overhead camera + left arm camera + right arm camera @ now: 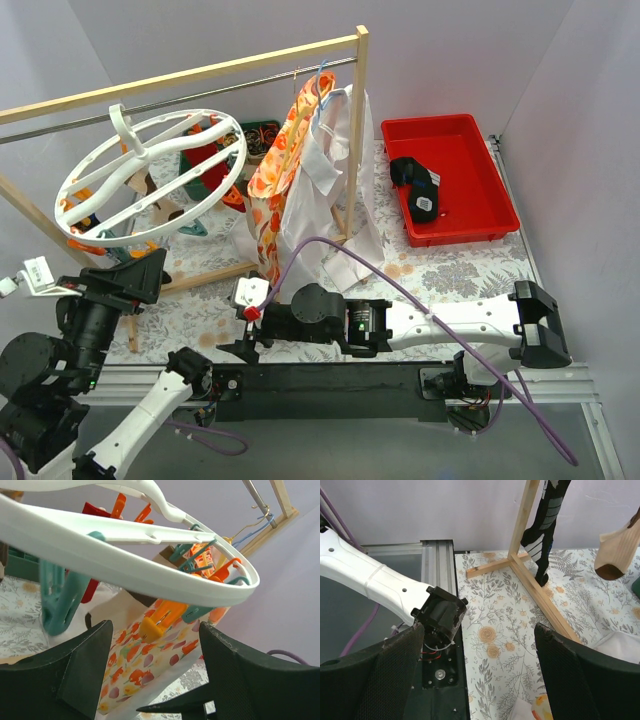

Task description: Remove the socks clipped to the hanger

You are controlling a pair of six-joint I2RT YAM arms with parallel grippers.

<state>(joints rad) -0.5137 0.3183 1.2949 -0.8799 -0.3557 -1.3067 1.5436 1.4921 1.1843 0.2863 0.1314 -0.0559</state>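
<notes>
The white wheel-shaped hanger (pixel 150 175) hangs from the rack's rail at the left. A red sock (pixel 207 160) and a tan-and-brown sock (pixel 150 195) hang from its clips. My left gripper (pixel 150 268) is open and empty just below the hanger's near rim (pixel 150 585), under an orange clip (pixel 160 620) and a teal clip (pixel 60 600). My right gripper (pixel 245 335) is open and empty, high over the table's near edge. Its wrist view shows a hanging black sock with white marks (pixel 545 530) and the tan-and-brown sock (pixel 617 550). A black sock (pixel 415 188) lies in the red tray (pixel 470 135).
The wooden rack (pixel 358 120) spans the back; its foot bar (pixel 540 587) lies on the floral tablecloth. An orange floral garment (pixel 280 170) and a white shirt (pixel 335 190) hang at its right end. A purple cable (pixel 400 285) arcs over the right arm.
</notes>
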